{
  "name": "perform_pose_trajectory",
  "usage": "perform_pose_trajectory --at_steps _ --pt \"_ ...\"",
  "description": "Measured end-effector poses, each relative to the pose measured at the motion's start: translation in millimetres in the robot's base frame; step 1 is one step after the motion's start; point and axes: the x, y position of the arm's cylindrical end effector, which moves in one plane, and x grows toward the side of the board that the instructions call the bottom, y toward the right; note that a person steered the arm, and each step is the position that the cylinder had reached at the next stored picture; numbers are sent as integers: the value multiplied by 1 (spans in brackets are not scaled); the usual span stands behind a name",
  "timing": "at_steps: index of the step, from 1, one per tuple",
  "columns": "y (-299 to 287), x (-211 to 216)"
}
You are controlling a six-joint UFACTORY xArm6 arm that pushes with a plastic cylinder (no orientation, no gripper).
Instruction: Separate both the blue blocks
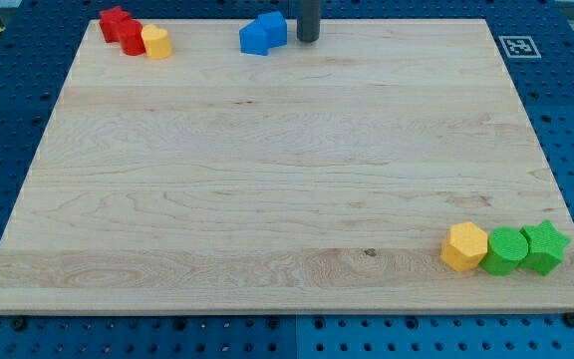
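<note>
Two blue blocks touch each other near the view's top edge of the wooden board [287, 179]: a blue block [253, 38] on the left and a blue cube-like block [273, 27] just right of it and slightly further up. My tip [308, 39] is the lower end of a dark rod that comes down from the view's top. It stands just right of the right blue block, very close to it; I cannot tell if they touch.
A red star [114, 21], a red block [132, 37] and a yellow block [155, 42] cluster at the top left. A yellow hexagon [463, 246], a green round block [506, 250] and a green star [545, 246] sit in a row at the bottom right.
</note>
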Motion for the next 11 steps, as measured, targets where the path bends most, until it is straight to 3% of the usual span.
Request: perform_pose_trajectory --at_steps 6,9,11 --pt "-54 2" --pt "-113 3" --pt "-118 46"
